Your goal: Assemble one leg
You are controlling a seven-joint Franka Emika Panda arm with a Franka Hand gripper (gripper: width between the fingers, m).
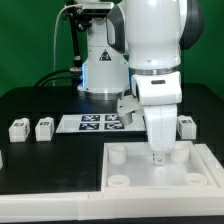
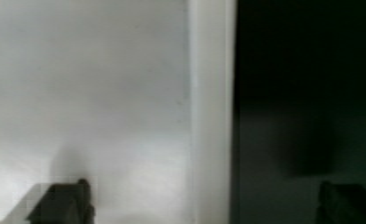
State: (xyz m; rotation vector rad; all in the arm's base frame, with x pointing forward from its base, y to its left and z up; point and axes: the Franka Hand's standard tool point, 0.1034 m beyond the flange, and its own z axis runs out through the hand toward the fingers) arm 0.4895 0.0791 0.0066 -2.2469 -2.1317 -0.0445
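Three small white legs with tags stand on the black table: two at the exterior view's left (image 1: 18, 127) (image 1: 43, 127) and one at the right (image 1: 185, 126), just beside the arm. My gripper (image 1: 157, 156) hangs straight down over the far edge of the large white tray (image 1: 150, 185), between its two far corner sockets (image 1: 117, 155) (image 1: 197, 153). In the wrist view the gripper (image 2: 203, 204) is open, its dark fingertips (image 2: 59, 203) far apart with the tray's white edge between them. Below it lie the tray's white surface (image 2: 91, 100) and the black table (image 2: 304, 100).
The marker board (image 1: 95, 122) lies flat behind the tray, in front of the robot's base (image 1: 103, 75). Another small white piece shows at the exterior view's left edge (image 1: 2, 158). The tray's near sockets (image 1: 117, 181) (image 1: 200, 180) stand at its front corners.
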